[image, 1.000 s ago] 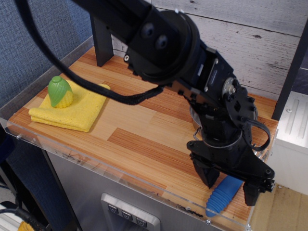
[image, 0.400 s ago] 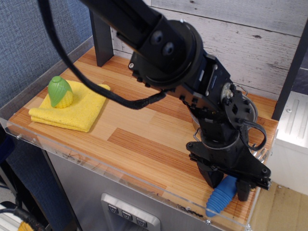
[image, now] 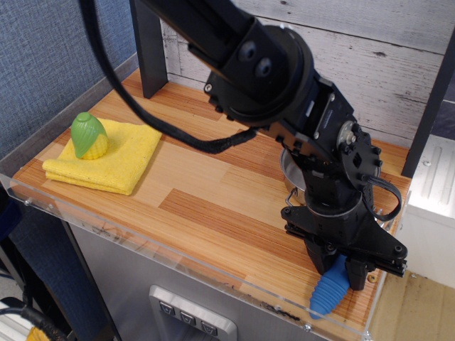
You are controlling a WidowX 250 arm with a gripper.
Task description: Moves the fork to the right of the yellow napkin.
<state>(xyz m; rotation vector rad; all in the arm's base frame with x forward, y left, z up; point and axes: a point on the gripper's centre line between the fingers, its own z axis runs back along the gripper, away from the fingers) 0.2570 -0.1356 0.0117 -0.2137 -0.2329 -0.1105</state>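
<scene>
My tool [image: 343, 268] has dropped right down and its fingers have closed in around the fork [image: 330, 291], clamped on the upper end of the blue handle at the desk's [image: 213, 206] front right corner. A second ago they were still spread apart, so the pickup's basically done. Yellow napkin [image: 114, 156] sits far left with toy corn [image: 88, 135] on it. Steel pot [image: 293, 174] behind my arm, contents hidden.

You see the fork [image: 328, 295] — ribbed blue handle — at the front right edge; the yellow napkin [image: 106, 157] lies folded far left.
</scene>
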